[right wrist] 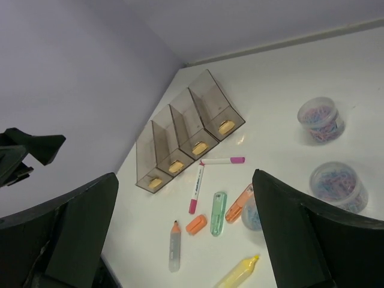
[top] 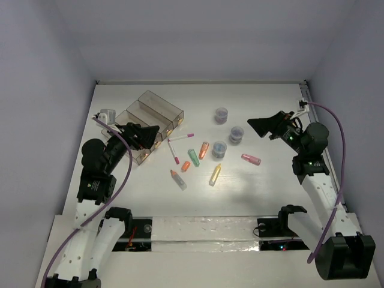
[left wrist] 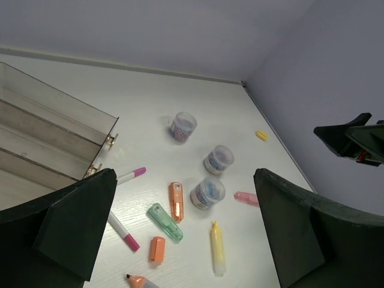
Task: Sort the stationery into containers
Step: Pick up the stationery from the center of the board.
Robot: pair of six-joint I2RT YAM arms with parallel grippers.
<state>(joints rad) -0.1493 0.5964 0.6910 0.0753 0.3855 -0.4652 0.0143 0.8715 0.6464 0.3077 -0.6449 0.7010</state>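
Left pincer (top: 147,137) wide open, hovering; right pincer (top: 261,126) wide open, hovering.

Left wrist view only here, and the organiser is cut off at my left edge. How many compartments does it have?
Observer: The containers are four joined compartments in one row.
Operator: Anything sorted yet?
Observer: Nothing that shows; in the right wrist view all four look empty.
Operator: That orange tip at my bottom edge?
Observer: It belongs to a grey stick, lying beside the short orange stick without touching it.
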